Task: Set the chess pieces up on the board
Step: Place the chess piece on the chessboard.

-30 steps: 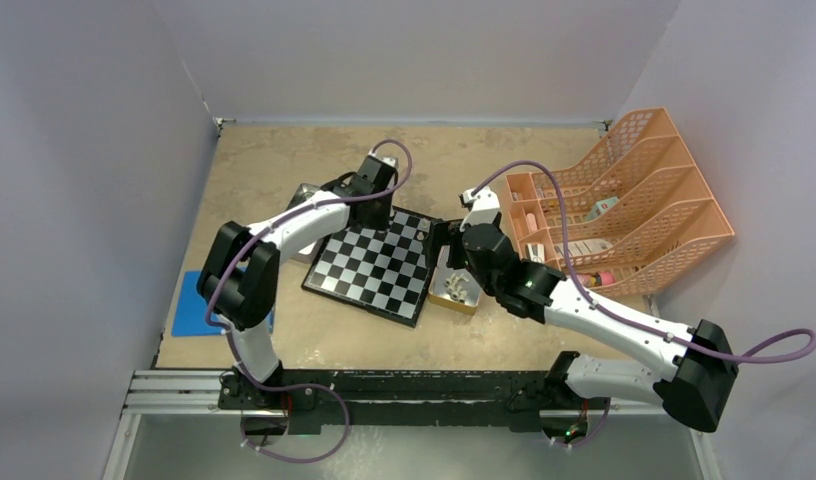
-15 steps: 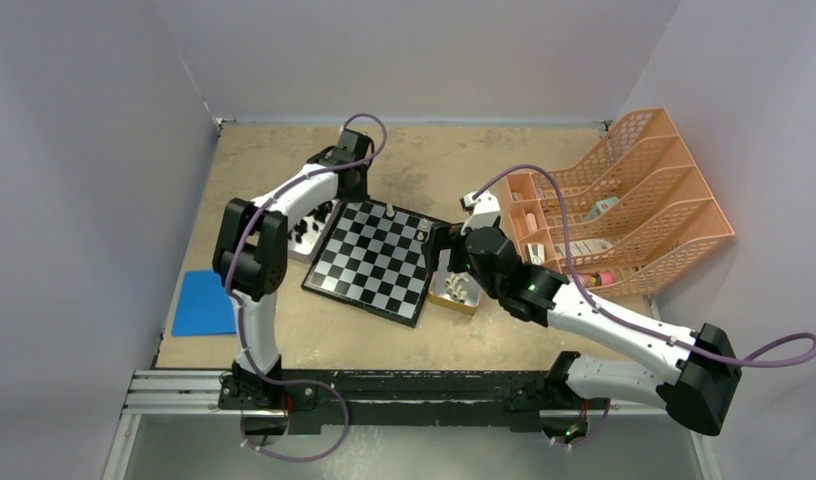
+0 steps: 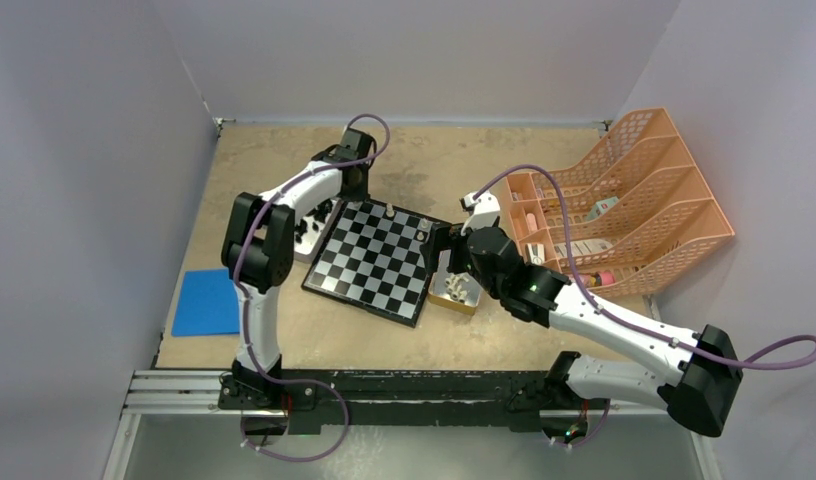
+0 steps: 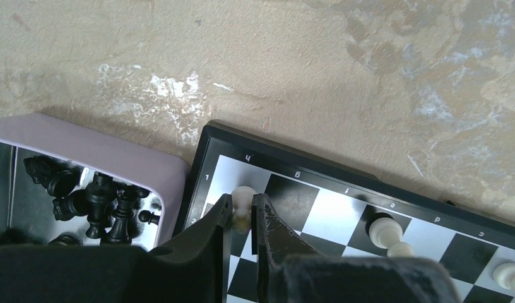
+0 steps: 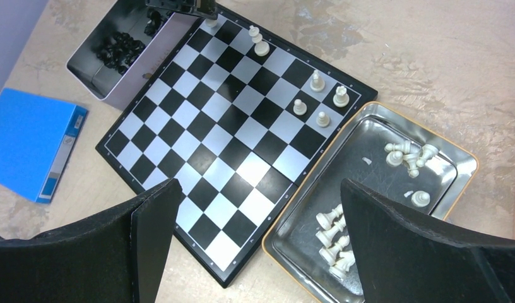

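The board (image 3: 376, 262) lies mid-table, with several cream-white chess pieces (image 5: 316, 81) standing along its far right edge rows. My left gripper (image 4: 242, 205) is shut on a cream-white piece (image 4: 245, 194) over the board's (image 4: 318, 202) far left corner square; whether the piece rests on the square I cannot tell. From above, that gripper (image 3: 352, 190) sits at the board's back corner. My right gripper (image 5: 260, 186) hangs wide open and holds nothing, above the board's (image 5: 223, 132) near right edge. More white pieces (image 5: 334, 233) lie in a metal tray (image 5: 368, 107) on the right.
A lilac-rimmed tray (image 4: 91, 142) with black pieces (image 4: 106, 205) touches the board's left side. A blue folder (image 3: 206, 302) lies at the left front. An orange wire rack (image 3: 624, 200) fills the right back. Walls close the table on three sides.
The left arm moved back and slightly left over the board to its far left corner, white piece in its grip, then stayed there. The right arm barely shifted.
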Action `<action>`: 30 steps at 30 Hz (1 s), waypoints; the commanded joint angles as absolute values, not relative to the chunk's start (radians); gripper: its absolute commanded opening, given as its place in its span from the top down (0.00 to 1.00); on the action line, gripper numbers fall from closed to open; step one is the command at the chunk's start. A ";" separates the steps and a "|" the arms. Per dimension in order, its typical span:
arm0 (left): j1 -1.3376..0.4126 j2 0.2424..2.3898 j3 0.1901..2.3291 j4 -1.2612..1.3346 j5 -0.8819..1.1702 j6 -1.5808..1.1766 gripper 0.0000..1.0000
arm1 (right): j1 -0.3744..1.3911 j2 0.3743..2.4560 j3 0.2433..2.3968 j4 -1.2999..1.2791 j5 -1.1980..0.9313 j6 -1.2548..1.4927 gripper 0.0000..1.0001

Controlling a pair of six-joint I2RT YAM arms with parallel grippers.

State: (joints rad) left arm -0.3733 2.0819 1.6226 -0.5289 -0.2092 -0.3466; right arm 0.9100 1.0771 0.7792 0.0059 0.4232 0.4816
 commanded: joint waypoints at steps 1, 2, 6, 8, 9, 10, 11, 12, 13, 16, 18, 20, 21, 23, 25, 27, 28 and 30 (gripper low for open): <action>-0.373 2.094 1.662 -0.523 -0.245 -0.323 0.91 | 0.915 1.061 0.787 0.039 0.419 0.489 0.01; -0.373 2.095 1.658 -0.522 -0.245 -0.320 0.91 | 0.915 1.063 0.785 0.041 0.419 0.489 0.01; -0.373 2.101 1.648 -0.515 -0.261 -0.313 0.91 | 0.916 1.072 0.787 0.039 0.415 0.487 0.01; -0.373 2.106 1.649 -0.514 -0.257 -0.313 0.90 | 0.916 1.075 0.787 0.038 0.419 0.486 0.01; -0.373 2.108 1.649 -0.515 -0.256 -0.313 0.90 | 0.916 1.075 0.789 0.036 0.419 0.486 0.01; -0.373 2.110 1.648 -0.516 -0.257 -0.313 0.89 | 0.916 1.074 0.790 0.035 0.420 0.486 0.01; -0.373 2.111 1.648 -0.517 -0.259 -0.314 0.88 | 0.916 1.073 0.788 0.035 0.422 0.486 0.01; -0.373 2.112 1.648 -0.518 -0.260 -0.314 0.86 | 0.916 1.072 0.786 0.034 0.424 0.485 0.01; -0.373 2.112 1.646 -0.517 -0.260 -0.312 0.83 | 0.916 1.071 0.784 0.035 0.425 0.484 0.01; -0.373 2.115 1.644 -0.511 -0.247 -0.302 0.76 | 0.916 1.073 0.781 0.038 0.425 0.482 0.01; -0.373 2.113 1.643 -0.509 -0.243 -0.300 0.76 | 0.916 1.076 0.782 0.039 0.423 0.483 0.01; -0.373 2.111 1.643 -0.501 -0.241 -0.298 0.79 | 0.916 1.075 0.781 0.039 0.422 0.482 0.01; -0.373 2.111 1.643 -0.499 -0.241 -0.298 0.80 | 0.916 1.076 0.779 0.040 0.423 0.483 0.01; -0.373 2.111 1.642 -0.496 -0.242 -0.298 0.81 | 0.916 1.075 0.777 0.042 0.424 0.483 0.01; -0.373 2.113 1.643 -0.494 -0.244 -0.296 0.81 | 0.916 1.074 0.776 0.040 0.423 0.482 0.01; -0.373 2.116 1.644 -0.493 -0.245 -0.293 0.81 | 0.916 1.074 0.775 0.040 0.423 0.482 0.01; -0.373 2.118 1.644 -0.492 -0.245 -0.293 0.81 | 0.916 1.074 0.775 0.039 0.422 0.483 0.01; -0.373 2.120 1.646 -0.492 -0.245 -0.293 0.79 | 0.916 1.075 0.775 0.039 0.424 0.480 0.01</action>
